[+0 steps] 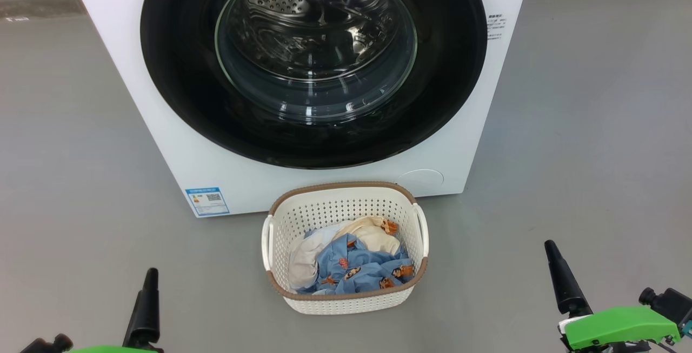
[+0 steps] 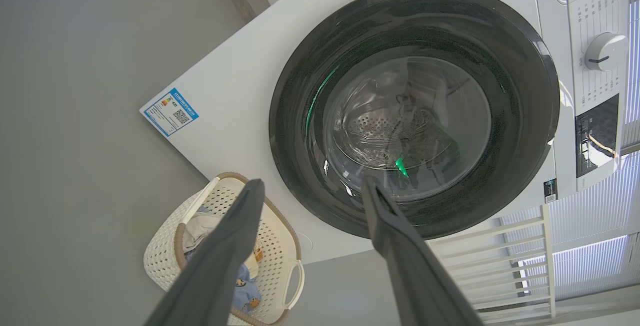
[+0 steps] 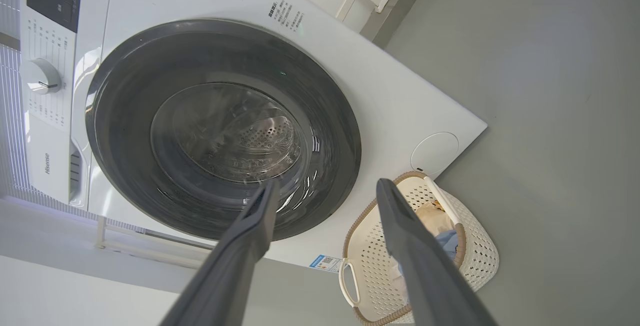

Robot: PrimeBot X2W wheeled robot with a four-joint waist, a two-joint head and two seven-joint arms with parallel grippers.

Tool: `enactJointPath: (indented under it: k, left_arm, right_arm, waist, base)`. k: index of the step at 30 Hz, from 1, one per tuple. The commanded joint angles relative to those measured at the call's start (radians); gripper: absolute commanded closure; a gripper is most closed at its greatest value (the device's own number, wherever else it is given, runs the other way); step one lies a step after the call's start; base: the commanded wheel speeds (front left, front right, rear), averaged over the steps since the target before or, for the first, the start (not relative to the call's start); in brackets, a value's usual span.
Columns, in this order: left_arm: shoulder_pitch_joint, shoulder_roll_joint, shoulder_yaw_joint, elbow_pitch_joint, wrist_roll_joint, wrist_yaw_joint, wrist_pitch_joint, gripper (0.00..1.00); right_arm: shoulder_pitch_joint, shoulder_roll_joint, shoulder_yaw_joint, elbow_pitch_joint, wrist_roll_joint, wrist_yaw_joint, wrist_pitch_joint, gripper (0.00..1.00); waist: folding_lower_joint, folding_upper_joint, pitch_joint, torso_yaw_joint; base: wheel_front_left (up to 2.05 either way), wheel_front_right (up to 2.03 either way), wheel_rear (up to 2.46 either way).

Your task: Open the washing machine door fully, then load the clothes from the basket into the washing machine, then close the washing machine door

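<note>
Here the big white front-loading washing machine (image 1: 476,142) stands on a plain grey floor (image 1: 81,153). Its large round door (image 1: 178,72), with a wide glossy black rim, is closed flat against the front. The perforated steel drum (image 1: 281,1) shows through the door's bulging clear glass window (image 1: 324,93). A blue energy label (image 1: 207,200) sits near the lower left corner of the machine's front. A round white cover (image 1: 421,178) is set into the lower right corner. In the left wrist view a white control knob (image 2: 605,51) shows on the panel beside the door.

The small cream-white perforated plastic basket (image 1: 324,212) is rounded rectangular, with a brown rim band and two side handles. It stands on the floor just in front of the machine, below the door. The clothes (image 1: 351,269) lie inside it: light blue fabric with orange-brown cartoon prints in front, cream and white pieces toward the back and left.

The left gripper (image 2: 312,182) is released, its two long dark fingers (image 2: 225,246) spread wide and empty. It hangs at the lower left of the head view, well apart from door and basket. The right gripper (image 3: 327,184) is likewise spread and empty at the lower right of the head view, with a bright green housing (image 1: 621,326) at the base of its finger.
</note>
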Motion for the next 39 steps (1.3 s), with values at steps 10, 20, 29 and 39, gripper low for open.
enactJointPath:
  k: [10, 20, 29, 39]
  left_arm:
    - [-0.037, 0.036, -0.006, -0.015, 0.172, -0.005, -0.040, 0.00]
    - [-0.035, 0.043, -0.016, -0.002, 0.303, -0.006, -0.070, 0.00]
    - [-0.032, 0.048, -0.017, 0.011, 0.415, -0.007, -0.097, 0.00]
    - [-0.034, 0.050, -0.012, 0.023, 0.531, -0.007, -0.123, 0.00]
  right_arm:
    - [-0.060, -0.023, 0.043, 0.001, -0.173, 0.000, -0.034, 0.00]
    - [-0.074, -0.027, 0.064, 0.023, -0.306, -0.001, -0.041, 0.00]
    - [-0.081, -0.032, 0.074, 0.032, -0.426, -0.001, -0.049, 0.00]
    - [-0.089, -0.031, 0.082, 0.034, -0.544, -0.001, -0.066, 0.00]
  waist:
    - [-0.0001, -0.0001, -0.008, 0.002]
    - [-0.0001, -0.0001, -0.016, 0.005]
    - [-0.0001, -0.0001, -0.023, 0.008]
    - [-0.0001, -0.0001, -0.027, 0.008]
  base:
    - [0.00, 0.00, 0.00]
    - [0.00, 0.00, 0.00]
    - [0.00, 0.00, 0.00]
    - [0.00, 0.00, 0.00]
